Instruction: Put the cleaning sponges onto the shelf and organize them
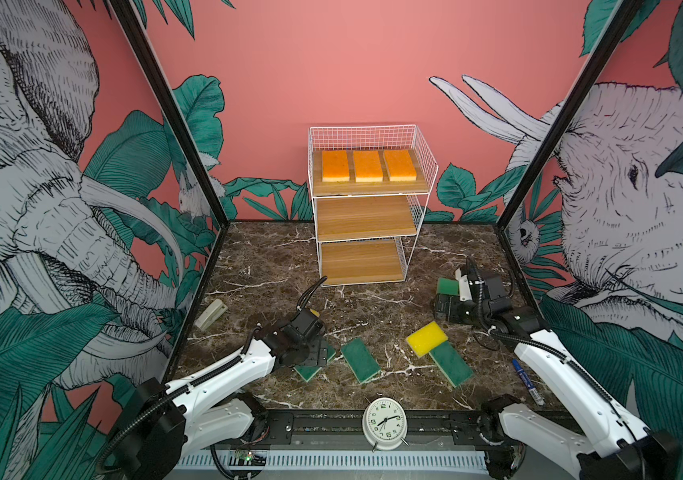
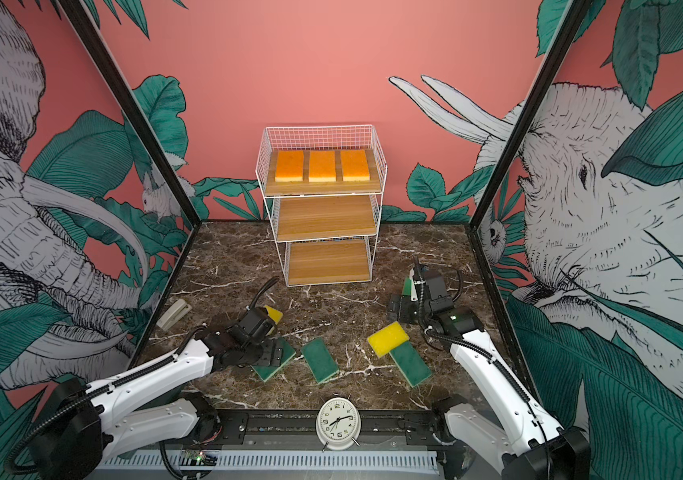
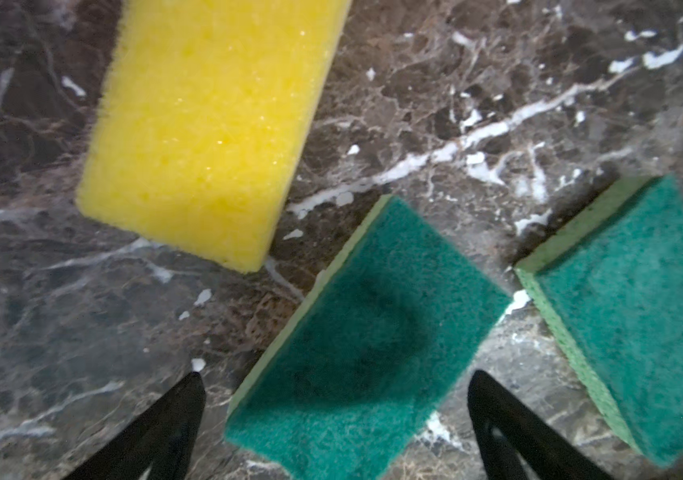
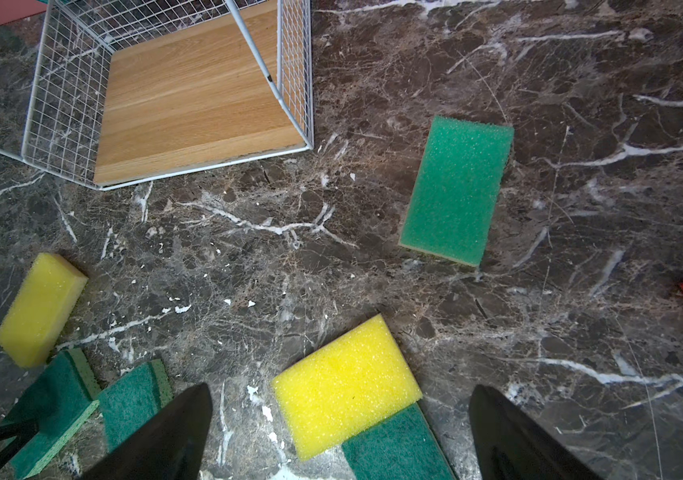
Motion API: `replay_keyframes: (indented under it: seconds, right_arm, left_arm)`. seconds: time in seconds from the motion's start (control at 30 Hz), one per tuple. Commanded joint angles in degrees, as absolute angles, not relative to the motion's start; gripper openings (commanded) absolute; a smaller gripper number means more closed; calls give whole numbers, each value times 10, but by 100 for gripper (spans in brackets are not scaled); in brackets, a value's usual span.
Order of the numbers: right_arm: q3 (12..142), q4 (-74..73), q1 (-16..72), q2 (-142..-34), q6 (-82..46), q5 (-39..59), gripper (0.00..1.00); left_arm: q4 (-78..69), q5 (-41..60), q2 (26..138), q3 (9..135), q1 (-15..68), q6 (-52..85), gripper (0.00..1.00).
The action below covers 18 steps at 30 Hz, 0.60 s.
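A: Green sponge (image 3: 368, 332) at the front of the counter (image 3: 497, 124), lying flat: the left tool (image 3: 334, 376) hangs over it, jaws wide apart, a tip on either side, gripping nothing. How should it close?
B: Straight down, I'd say, pinching the long foam sides squarely, not a corner. Its green neighbour (image 3: 639, 307) lies just beside, so that side has little room.
A: And the right tool (image 4: 340, 388)?
B: Spread and empty too, above a yellow sponge (image 4: 348, 374) that rests partly on another green one (image 4: 393, 449). Take the yellow first, or the lower one may drag along.
A: Then the shelf (image 1: 362, 137)?
B: Farthest back. Three orange sponges (image 1: 368, 165) fill the top tier (image 1: 373, 189) side by side; the middle tier (image 1: 366, 218) and bottom tier (image 1: 361, 262) are bare. I'd keep one colour per board, laid in the same neat row.
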<state>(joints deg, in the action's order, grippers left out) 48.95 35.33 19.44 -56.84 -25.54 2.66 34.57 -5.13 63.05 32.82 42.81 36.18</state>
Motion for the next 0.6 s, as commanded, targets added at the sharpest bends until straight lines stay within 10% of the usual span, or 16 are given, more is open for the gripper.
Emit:
replay_keyframes:
  seconds: [0.0, 0.57]
  right_arm:
    - [497, 343, 193, -572, -258, 34, 99]
    - [485, 346, 192, -555, -269, 49, 99]
  left_arm:
    - [305, -9, 637, 312, 425, 359, 99]
    - [383, -5, 583, 311, 479, 413, 99]
